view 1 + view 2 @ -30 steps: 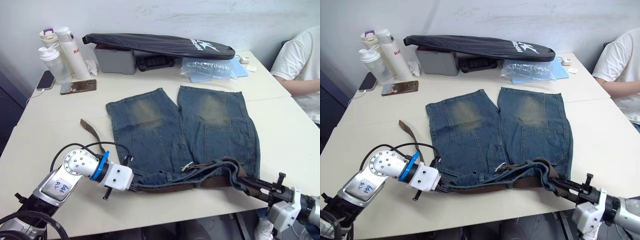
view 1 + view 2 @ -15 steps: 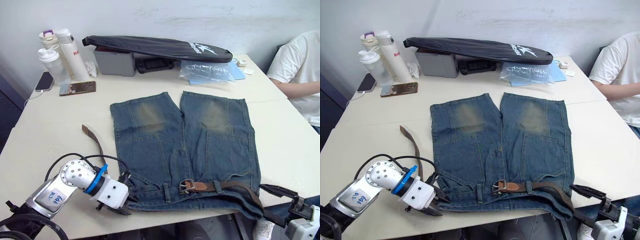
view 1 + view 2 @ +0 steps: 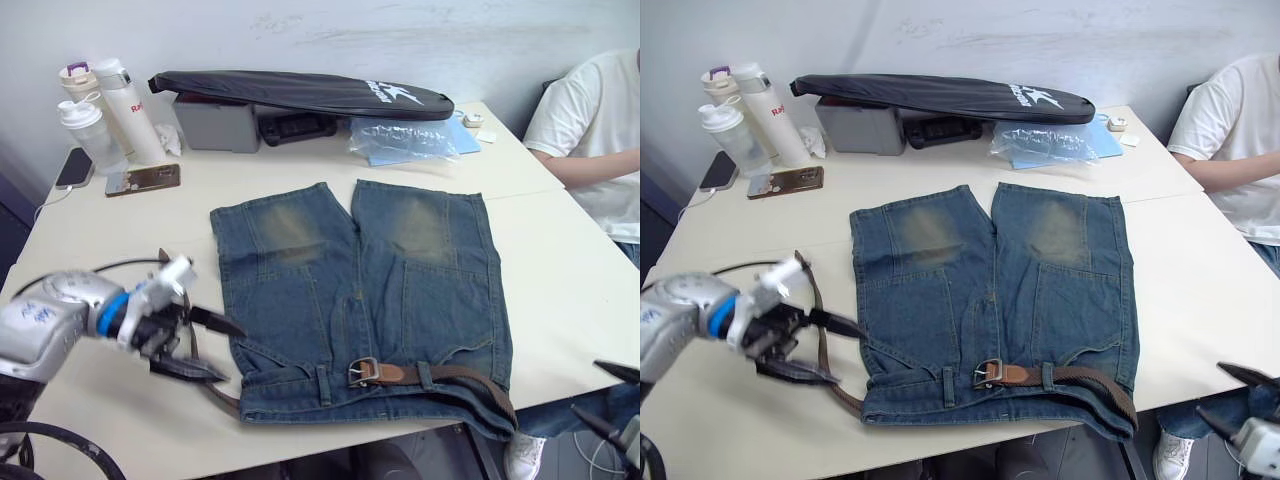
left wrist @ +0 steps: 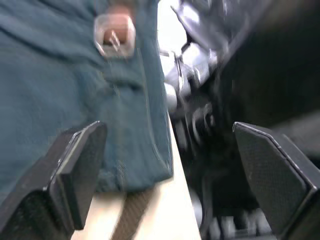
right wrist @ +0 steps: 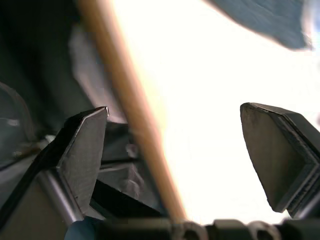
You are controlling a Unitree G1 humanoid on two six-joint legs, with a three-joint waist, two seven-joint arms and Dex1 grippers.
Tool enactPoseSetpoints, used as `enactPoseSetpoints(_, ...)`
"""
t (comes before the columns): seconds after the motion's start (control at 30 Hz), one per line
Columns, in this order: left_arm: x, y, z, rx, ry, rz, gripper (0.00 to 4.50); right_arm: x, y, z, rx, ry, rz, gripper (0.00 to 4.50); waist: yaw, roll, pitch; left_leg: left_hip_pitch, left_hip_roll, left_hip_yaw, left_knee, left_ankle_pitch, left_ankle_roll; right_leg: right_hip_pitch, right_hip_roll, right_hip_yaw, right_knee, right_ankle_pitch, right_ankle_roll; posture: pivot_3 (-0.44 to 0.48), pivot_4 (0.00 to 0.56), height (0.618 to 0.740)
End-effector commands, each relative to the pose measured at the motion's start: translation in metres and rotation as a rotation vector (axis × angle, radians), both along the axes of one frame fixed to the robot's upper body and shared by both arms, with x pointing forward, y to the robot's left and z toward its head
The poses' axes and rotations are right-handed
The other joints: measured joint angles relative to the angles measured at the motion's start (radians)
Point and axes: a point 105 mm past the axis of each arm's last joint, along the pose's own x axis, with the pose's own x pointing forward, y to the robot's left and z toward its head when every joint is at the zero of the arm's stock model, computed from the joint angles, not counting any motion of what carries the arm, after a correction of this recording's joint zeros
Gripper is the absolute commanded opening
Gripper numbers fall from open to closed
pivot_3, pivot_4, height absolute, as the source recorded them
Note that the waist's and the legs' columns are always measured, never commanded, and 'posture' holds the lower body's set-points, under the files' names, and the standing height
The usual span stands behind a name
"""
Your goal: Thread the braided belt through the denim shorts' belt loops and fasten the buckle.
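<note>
The denim shorts [image 3: 350, 280] lie flat on the table, waistband toward the near edge. The braided belt [image 3: 470, 378] runs along the waistband under a belt loop [image 3: 323, 382]. Its silver buckle [image 3: 362, 372] sits at the middle on the belt's tan leather end. The belt's free tail [image 3: 168, 258] trails off the shorts' left side. My left gripper [image 3: 230, 353] is open just left of the waistband corner, above that tail, holding nothing. The left wrist view looks along the shorts [image 4: 60, 100] to the buckle [image 4: 114, 35]. My right gripper [image 3: 603, 395] is open off the table's near right edge.
At the back stand a long black bag [image 3: 300, 92] on a grey box [image 3: 215, 125], several bottles [image 3: 95, 120], a phone [image 3: 142, 180] and a plastic bag [image 3: 405, 138]. A person in a white shirt [image 3: 590, 120] sits at the right side.
Both grippers opened and let go of the waistband. The left one drew back to the left, the right one dropped off the table's edge. The shorts now lie flat with the buckle showing.
</note>
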Motion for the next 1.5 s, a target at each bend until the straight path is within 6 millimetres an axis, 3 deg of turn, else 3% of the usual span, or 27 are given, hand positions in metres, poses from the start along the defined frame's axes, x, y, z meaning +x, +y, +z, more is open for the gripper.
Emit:
enactPoseSetpoints(0.03,0.024,-0.004,0.031,-0.108,-0.056,0.101,4.44,0.025,-0.013,0.039,0.032,-0.147,-0.078,4.50,0.000,0.001,0.000,0.000,0.001,-0.001,0.001,-0.001,-0.001,0.000,0.001,0.000,0.000,0.002,0.004,0.000,0.150,0.740)
enactPoseSetpoints(0.07,0.030,-0.010,0.037,-0.126,-0.076,0.112,4.44,0.045,-0.014,0.062,0.089,-0.204,-0.112,4.50,0.002,0.003,0.001,0.000,0.001,-0.001,0.002,-0.001,-0.002,0.001,0.001,0.000,0.000,0.007,0.014,0.000,0.150,0.740)
enactPoseSetpoints(0.13,0.040,-0.025,0.039,-0.120,-0.121,0.127,4.44,0.071,0.004,0.098,0.198,-0.218,-0.069,4.50,0.001,0.007,0.003,-0.002,0.001,-0.001,0.004,-0.002,-0.004,0.001,0.002,0.001,0.000,0.009,0.019,0.000,0.150,0.740)
enactPoseSetpoints(0.2,0.047,-0.043,0.036,-0.103,-0.158,0.131,4.44,0.088,0.030,0.114,0.328,-0.133,-0.043,4.50,0.000,0.015,0.005,-0.004,0.002,-0.001,0.010,-0.003,-0.006,0.001,0.003,0.003,0.001,0.012,0.028,0.000,0.150,0.740)
enactPoseSetpoints(0.27,0.064,-0.059,0.027,-0.066,-0.189,0.222,4.44,0.098,0.059,0.109,0.492,0.052,-0.083,4.50,0.012,0.016,0.005,-0.005,0.002,-0.002,0.010,-0.004,-0.008,-0.001,0.004,0.004,0.002,0.014,0.033,0.000,0.150,0.740)
enactPoseSetpoints(0.37,0.077,-0.078,0.008,0.033,-0.224,0.295,4.44,0.096,0.115,0.099,0.730,0.319,-0.107,4.50,0.032,0.017,0.002,-0.012,0.006,-0.010,0.009,-0.004,-0.012,-0.006,0.009,0.001,0.003,0.013,0.032,0.000,0.150,0.740)
enactPoseSetpoints(0.5,0.088,-0.099,-0.012,0.109,-0.233,0.364,4.44,0.102,0.161,0.096,0.726,0.418,-0.077,4.50,0.066,0.025,-0.007,-0.037,0.007,-0.013,0.014,-0.001,-0.015,-0.035,0.012,0.001,0.010,0.013,0.033,0.000,0.150,0.740)
enactPoseSetpoints(0.6,0.096,-0.107,-0.030,0.196,-0.251,0.375,4.44,0.117,0.163,0.084,0.689,0.472,-0.157,4.50,0.072,0.021,-0.005,-0.039,0.005,-0.013,0.019,-0.001,-0.015,-0.039,0.010,0.001,0.010,0.014,0.034,0.000,0.150,0.740)
enactPoseSetpoints(0.73,0.102,-0.122,-0.035,0.227,-0.261,0.392,4.44,0.133,0.159,0.058,0.652,0.531,-0.248,4.50,0.070,0.018,-0.005,-0.038,0.000,-0.011,0.018,0.002,-0.009,-0.036,0.002,0.001,0.008,0.014,0.034,0.000,0.150,0.740)
enactPoseSetpoints(0.9,0.101,-0.127,-0.053,0.280,-0.211,0.422,4.44,0.139,0.159,0.020,0.656,0.635,-0.323,4.50,0.068,0.020,-0.006,-0.038,0.000,-0.010,0.017,0.002,-0.009,-0.038,0.003,0.001,0.010,0.015,0.035,0.000,0.150,0.740)
enactPoseSetpoints(1.07,0.093,-0.122,-0.075,0.334,-0.128,0.452,2.99,0.129,0.170,-0.006,0.695,0.764,-0.365,4.50,0.064,0.014,-0.015,-0.035,0.002,-0.011,0.015,0.004,-0.011,-0.039,0.006,0.002,0.012,0.015,0.034,0.000,0.150,0.740)
enactPoseSetpoints(1.17,0.088,-0.122,-0.081,0.361,-0.108,0.449,1.68,0.127,0.169,-0.013,0.710,0.795,-0.405,3.62,0.065,0.010,-0.022,-0.035,0.002,-0.011,0.015,0.003,-0.011,-0.037,0.005,0.001,0.012,0.015,0.034,0.000,0.150,0.740)
enactPoseSetpoints(1.3,0.093,-0.116,-0.083,0.388,-0.117,0.482,0.01,0.138,0.170,-0.009,0.737,0.748,-0.408,1.78,0.066,0.006,-0.029,-0.035,0.001,-0.013,0.013,0.003,-0.012,-0.036,0.005,0.000,0.010,0.014,0.033,0.000,0.150,0.740)
enactPoseSetpoints(1.37,0.101,-0.112,-0.081,0.391,-0.136,0.519,0.00,0.144,0.173,-0.005,0.740,0.727,-0.388,0.72,0.065,0.006,-0.030,-0.035,0.002,-0.013,0.013,0.003,-0.012,-0.036,0.005,-0.001,0.010,0.014,0.033,0.000,0.150,0.740)
enactPoseSetpoints(1.43,0.108,-0.107,-0.079,0.390,-0.152,0.553,0.00,0.149,0.176,-0.001,0.744,0.703,-0.370,0.05,0.064,0.007,-0.031,-0.035,0.001,-0.013,0.013,0.003,-0.012,-0.036,0.005,0.000,0.010,0.014,0.033,0.000,0.150,0.740)
enactPoseSetpoints(1.5,0.121,-0.094,-0.076,0.399,-0.177,0.611,0.00,0.165,0.184,0.009,0.743,0.646,-0.336,0.05,0.060,0.006,-0.031,-0.035,0.001,-0.012,0.013,0.003,-0.013,-0.036,0.005,0.000,0.010,0.014,0.033,0.000,0.150,0.740)
